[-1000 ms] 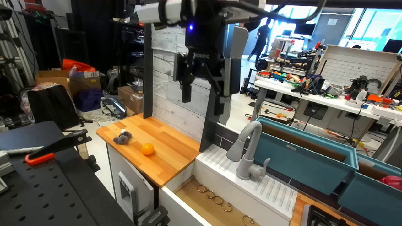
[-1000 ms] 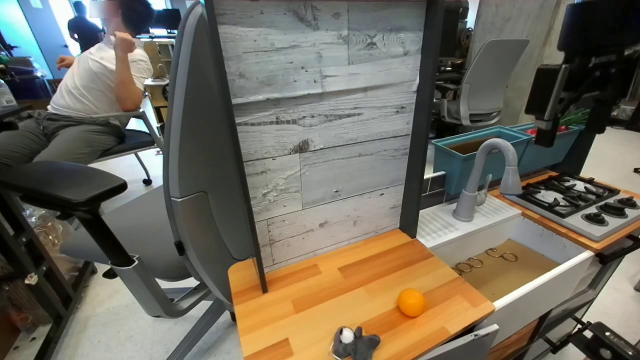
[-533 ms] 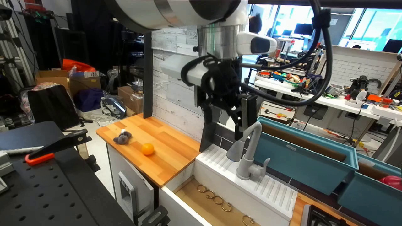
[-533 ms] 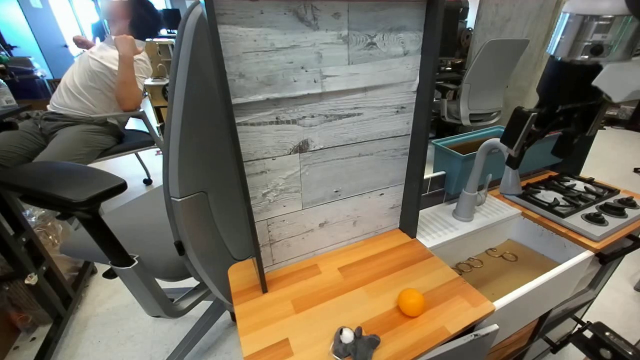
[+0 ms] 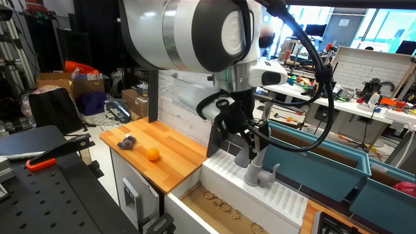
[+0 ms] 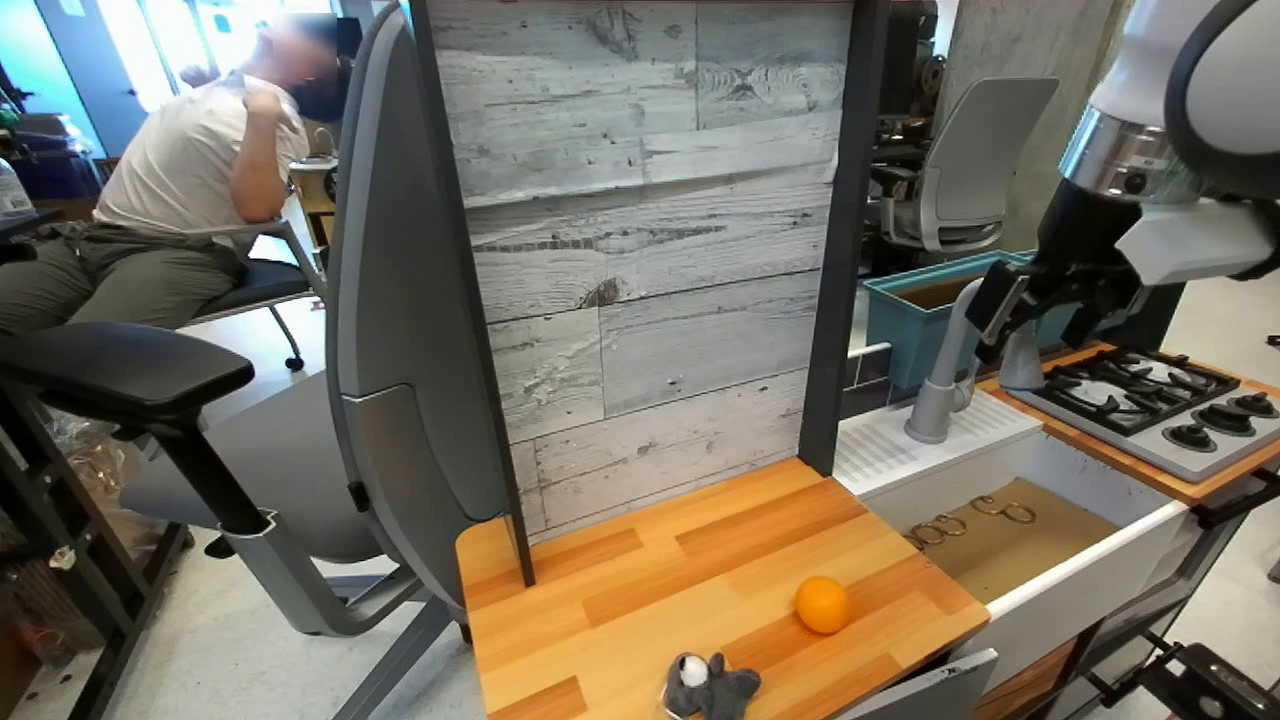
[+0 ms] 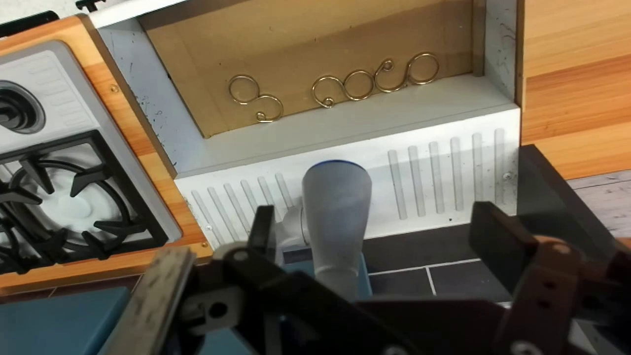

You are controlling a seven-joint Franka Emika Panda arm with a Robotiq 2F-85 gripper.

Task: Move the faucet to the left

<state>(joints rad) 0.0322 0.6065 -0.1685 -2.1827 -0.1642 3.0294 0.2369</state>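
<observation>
Smooth, bent grey faucet (image 7: 337,212) up on the ribbed white ledge (image 7: 426,177); black gripper (image 7: 377,227) spread wide, a finger either side of it; brassy wire curls (image 7: 359,99) in the sink (image 7: 315,140); teal planter (image 5: 318,169) close behind.

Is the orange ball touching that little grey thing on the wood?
Apart. In both exterior views, a strip of the wooden counter shows between the orange ball and the little grey thing.

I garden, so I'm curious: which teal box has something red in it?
The far box, counting from the faucet: a red thing shows in it, while the near box shows no red.
</observation>
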